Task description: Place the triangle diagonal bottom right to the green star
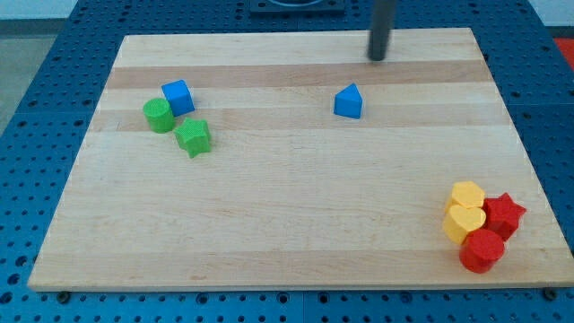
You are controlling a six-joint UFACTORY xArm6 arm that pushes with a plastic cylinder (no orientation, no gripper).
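My tip (378, 57) stands near the top edge of the wooden counter (287, 224), a little to the view's right of the middle. The arm carries no fingers at all, only a straight dark rod, so nothing opens or closes and nothing is held. The tip touches no block.

The blue triangle (349, 101) lies just below my tip and slightly to the view's left of it, near but apart from it.

The green star (193, 137) lies far to the view's left of my tip and lower than it. Two other blocks stand close to the star: a green cylinder (159, 115) just up and to the left of it, and a blue cube (178, 97) above it, touching or almost touching the cylinder. The triangle is well apart from this group, on its right side and a little higher than the star.

Far from my tip, toward the view's bottom right corner of the counter, four blocks stand packed together: a yellow hexagon-like block (467, 195), a yellow heart (464, 222) just under it, a red star (504, 215) at the right of these, and a red rounded block (482, 250) at the lowest place. I cannot tell the exact shape of this last one.
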